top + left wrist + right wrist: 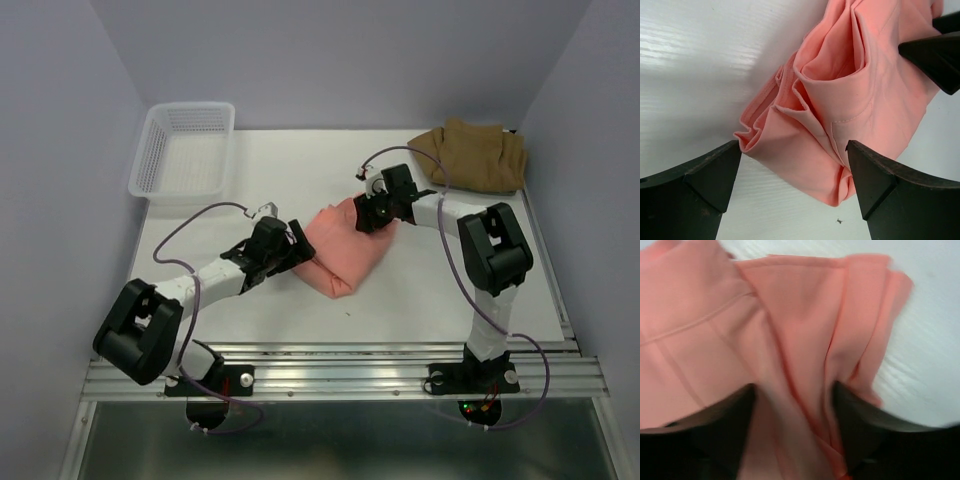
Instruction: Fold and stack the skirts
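Salmon-pink skirt (340,250), bunched at mid-counter (250,320), long axis oblique: far end at my right end effector (372,215), near corner pointing at the counter's front edge. My left end effector (794,147) stands wide open at the pleated left edge, holding nothing; cloth lies between the right's fingers, but blur hides whether they grip. Risk: pinching only the top layers, so lower folds sag and skew the fold.
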`<state>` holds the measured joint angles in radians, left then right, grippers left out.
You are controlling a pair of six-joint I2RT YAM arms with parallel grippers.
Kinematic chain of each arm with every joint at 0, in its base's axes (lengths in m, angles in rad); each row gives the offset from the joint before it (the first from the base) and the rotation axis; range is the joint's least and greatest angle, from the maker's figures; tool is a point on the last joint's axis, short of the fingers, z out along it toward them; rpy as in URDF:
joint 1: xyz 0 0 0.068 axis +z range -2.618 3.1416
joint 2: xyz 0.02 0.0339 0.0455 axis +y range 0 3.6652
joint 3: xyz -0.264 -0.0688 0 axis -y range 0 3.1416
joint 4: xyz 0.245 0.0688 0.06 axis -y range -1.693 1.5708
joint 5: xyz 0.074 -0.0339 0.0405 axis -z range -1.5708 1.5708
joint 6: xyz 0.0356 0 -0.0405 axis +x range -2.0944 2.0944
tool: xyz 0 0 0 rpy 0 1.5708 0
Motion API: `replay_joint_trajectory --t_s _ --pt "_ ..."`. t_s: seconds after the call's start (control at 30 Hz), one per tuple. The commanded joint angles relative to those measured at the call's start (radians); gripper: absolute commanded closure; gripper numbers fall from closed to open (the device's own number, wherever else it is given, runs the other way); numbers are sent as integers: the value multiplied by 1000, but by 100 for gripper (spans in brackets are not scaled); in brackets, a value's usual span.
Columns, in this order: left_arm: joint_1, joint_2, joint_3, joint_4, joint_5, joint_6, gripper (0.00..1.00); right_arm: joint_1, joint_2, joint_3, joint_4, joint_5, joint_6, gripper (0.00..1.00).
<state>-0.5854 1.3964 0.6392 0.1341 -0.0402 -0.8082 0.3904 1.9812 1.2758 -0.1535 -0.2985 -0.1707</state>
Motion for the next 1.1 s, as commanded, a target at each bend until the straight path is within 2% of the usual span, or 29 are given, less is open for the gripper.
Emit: replay_joint_trajectory --t_s 0.0,0.03,0.07,0.2,0.27,0.43,0.67,1.07 --pt "33 -120 47 -57 -56 49 1 13 73 -39 -152 -99 83 54" --pt "39 -163 48 -89 -79 58 1 13 62 -42 -153 -79 97 76" --pt "44 -184 47 -106 -93 63 1 13 53 -46 -152 -70 112 84" --pt "70 -301 50 -212 -173 72 1 13 -37 -56 -149 -12 143 99" --pt "79 -367 40 -257 -211 72 1 13 -117 -62 -118 39 163 99" --pt "104 -476 11 -315 -254 61 1 13 -281 -131 40 277 159 100" --pt "117 -516 11 -370 -291 55 1 13 -372 -83 132 582 10 99" --pt "148 -481 16 -367 -320 72 1 -99 -293 121 281 707 -150 99"
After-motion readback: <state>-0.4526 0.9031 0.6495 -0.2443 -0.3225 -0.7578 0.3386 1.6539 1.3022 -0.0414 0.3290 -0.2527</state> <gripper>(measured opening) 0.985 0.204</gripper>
